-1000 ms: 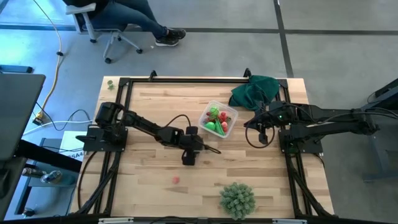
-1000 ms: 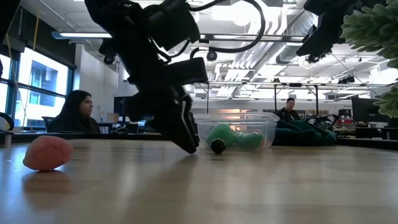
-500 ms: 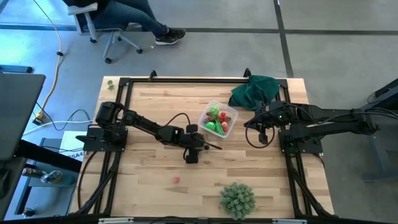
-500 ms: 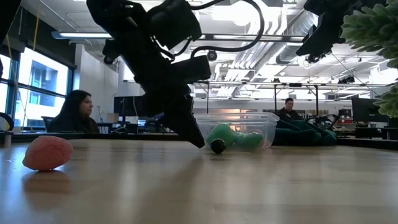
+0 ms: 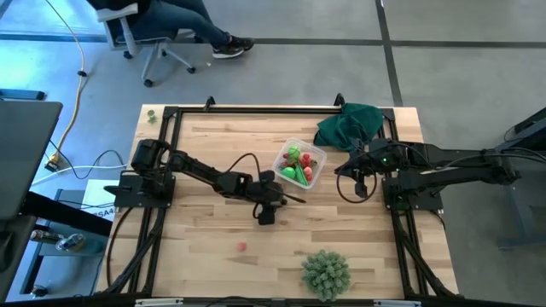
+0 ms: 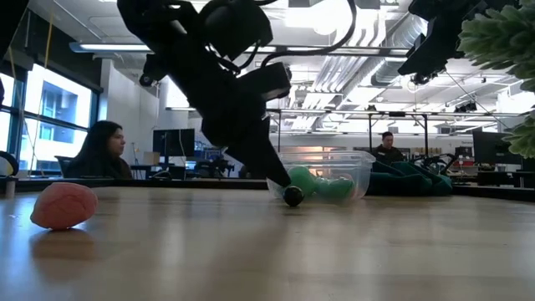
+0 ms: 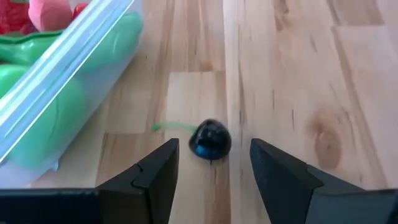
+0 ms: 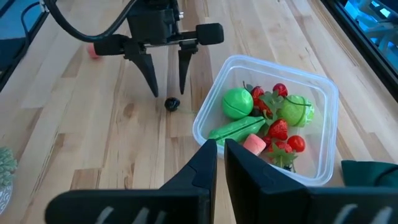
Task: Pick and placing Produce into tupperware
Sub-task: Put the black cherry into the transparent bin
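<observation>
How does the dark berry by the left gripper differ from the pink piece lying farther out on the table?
The dark berry is blackish with a thin green stem and sits beside the tupperware, between the open left gripper fingers. The pink piece lies alone, far from both. Both rest on the table.

wooden table (image 5: 205,247) | on it: tupperware (image 5: 312,154), dark berry (image 7: 210,139), pink piece (image 5: 241,246), spiky ball (image 5: 326,272), green cloth (image 5: 350,124)
</observation>
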Robot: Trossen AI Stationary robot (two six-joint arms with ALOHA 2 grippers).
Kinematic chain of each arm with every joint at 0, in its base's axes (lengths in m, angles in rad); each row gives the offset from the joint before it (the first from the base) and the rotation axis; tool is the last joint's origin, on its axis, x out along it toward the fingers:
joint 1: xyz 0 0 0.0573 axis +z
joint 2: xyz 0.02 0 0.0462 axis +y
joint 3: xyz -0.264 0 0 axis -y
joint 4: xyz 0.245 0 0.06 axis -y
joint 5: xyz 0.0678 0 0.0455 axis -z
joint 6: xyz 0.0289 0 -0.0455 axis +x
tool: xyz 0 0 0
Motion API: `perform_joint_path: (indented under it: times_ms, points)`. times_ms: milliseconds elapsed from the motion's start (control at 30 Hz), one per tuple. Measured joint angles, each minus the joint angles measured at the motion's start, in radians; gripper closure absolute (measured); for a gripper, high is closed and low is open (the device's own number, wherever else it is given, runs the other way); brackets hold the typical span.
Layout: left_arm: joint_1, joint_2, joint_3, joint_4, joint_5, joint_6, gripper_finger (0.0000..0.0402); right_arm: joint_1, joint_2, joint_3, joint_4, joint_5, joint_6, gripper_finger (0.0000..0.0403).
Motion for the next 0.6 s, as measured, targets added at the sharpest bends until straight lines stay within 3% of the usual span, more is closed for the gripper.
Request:
perform_joint_path:
  times_ms: [600]
  points:
    - [0.013,0.055,0.000,0.078,0.004,-0.001,0.0213,0.000,0.000,0.000,0.000,0.000,0.000,0.0379]
